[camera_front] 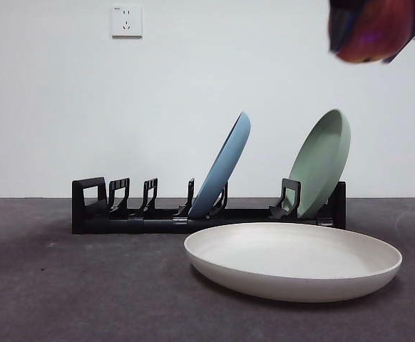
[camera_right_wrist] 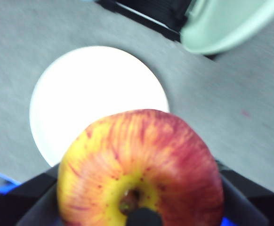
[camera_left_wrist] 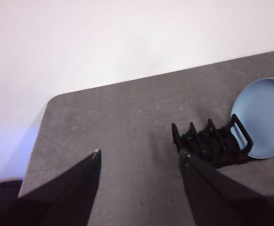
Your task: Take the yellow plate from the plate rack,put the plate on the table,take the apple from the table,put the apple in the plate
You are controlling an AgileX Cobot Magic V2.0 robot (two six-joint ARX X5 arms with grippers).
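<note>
Left gripper (camera_left_wrist: 139,160): two flat black jaws, wedge-shaped, tapering to pale-tipped points. Right gripper (camera_right_wrist: 139,197): black jaws, matte, with blue showing beneath near the base.

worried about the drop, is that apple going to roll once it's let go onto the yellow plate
Probably somewhat: the apple is roundish, so it may roll. The yellow plate is shallow with a raised rim, which likely stops it. The right claw holds it high above the table; released from there it could bounce out, so lowering first seems safer.
</note>
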